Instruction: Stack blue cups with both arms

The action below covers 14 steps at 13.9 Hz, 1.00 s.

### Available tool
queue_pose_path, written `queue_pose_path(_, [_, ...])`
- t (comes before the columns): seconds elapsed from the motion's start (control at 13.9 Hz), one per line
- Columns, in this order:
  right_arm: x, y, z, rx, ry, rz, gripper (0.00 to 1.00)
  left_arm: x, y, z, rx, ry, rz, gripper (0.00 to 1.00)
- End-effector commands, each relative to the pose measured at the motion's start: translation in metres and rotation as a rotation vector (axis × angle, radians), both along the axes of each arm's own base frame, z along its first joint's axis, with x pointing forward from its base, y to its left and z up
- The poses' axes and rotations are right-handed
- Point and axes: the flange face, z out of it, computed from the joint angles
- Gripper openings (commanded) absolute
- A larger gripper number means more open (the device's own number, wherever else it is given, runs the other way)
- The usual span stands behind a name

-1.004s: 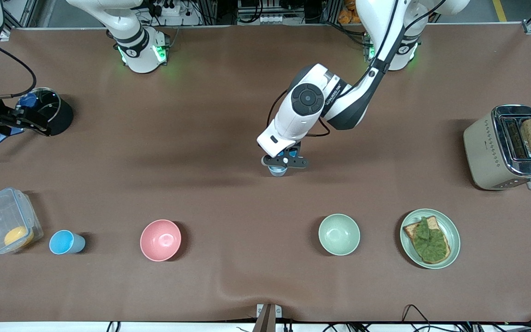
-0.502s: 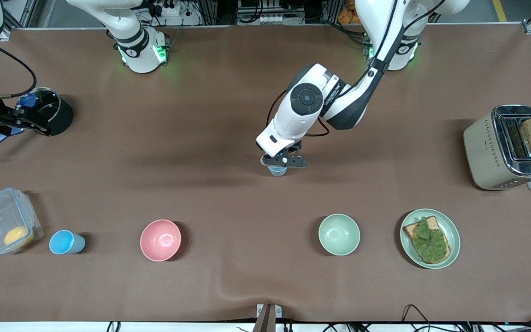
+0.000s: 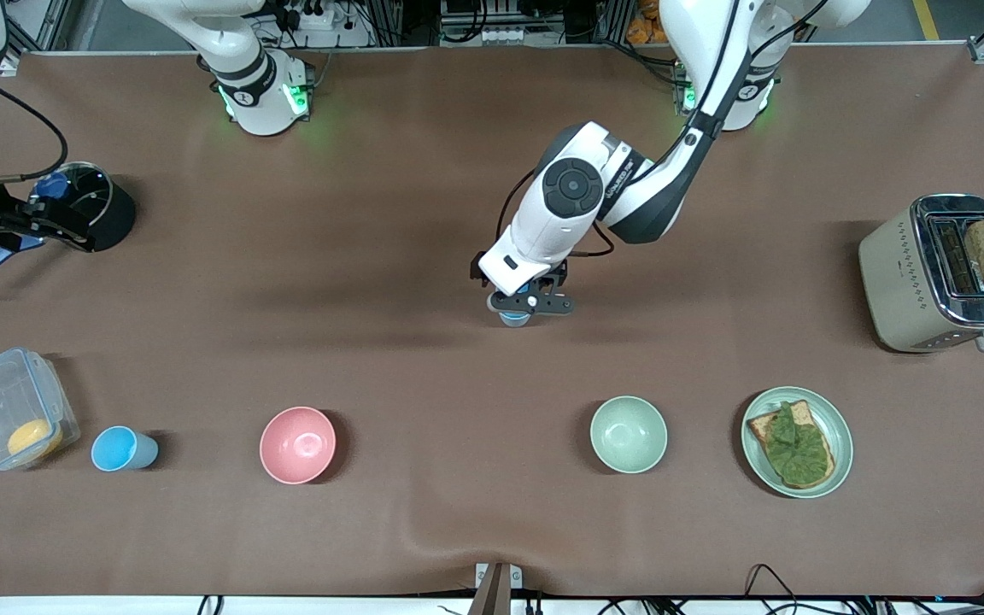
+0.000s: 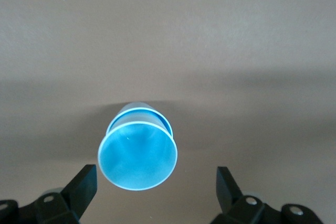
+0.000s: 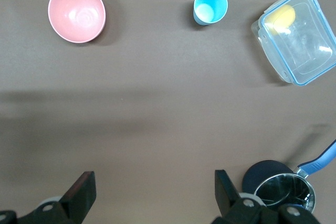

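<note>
My right gripper [image 5: 152, 192] is hanging wide open over the right arm's end of the table [image 3: 424, 128], above a black pot [image 3: 103, 213]. It is waiting. One blue cup [image 3: 123, 448] is standing near the table's front edge at that end, beside a clear box [image 3: 9, 410]. It is light blue, small, mouth up and upright. My left gripper [image 4: 155, 184] is hanging open above a second blue cup [image 4: 137, 153] in the middle of the table, not touching it. This cup is standing up too, mouth up.

Bare table [image 3: 424, 342] rings the cup [image 3: 514, 319] – bowls [image 3: 297, 444] well apart
</note>
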Motion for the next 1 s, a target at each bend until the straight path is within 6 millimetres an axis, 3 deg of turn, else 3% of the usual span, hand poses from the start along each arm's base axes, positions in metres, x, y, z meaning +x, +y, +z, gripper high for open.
queue_pose_path(0.0, [0.002,-0.004,0.002,0.009,0.002,0.003,1.0,-0.001,0.068,0.06,-0.015,-0.013,0.076,1.0])
queue_pose_path(0.29, [0.003,-0.004,0.001,0.009,0.002,0.003,1.0,-0.012,0.231,0.102,0.02,0.053,0.196,1.0])
queue_pose_path(0.5, [0.003,-0.006,0.004,0.0,-0.005,0.002,1.0,-0.014,0.328,0.137,0.041,0.077,0.039,1.0])
queue_pose_path(0.72, [0.004,-0.006,0.007,0.001,-0.022,0.002,1.0,-0.017,0.39,0.17,0.191,0.046,-0.082,1.0])
queue_pose_path(0.93, [0.004,-0.008,0.007,0.011,-0.023,-0.005,1.0,-0.021,0.414,0.202,0.273,-0.009,-0.086,1.0])
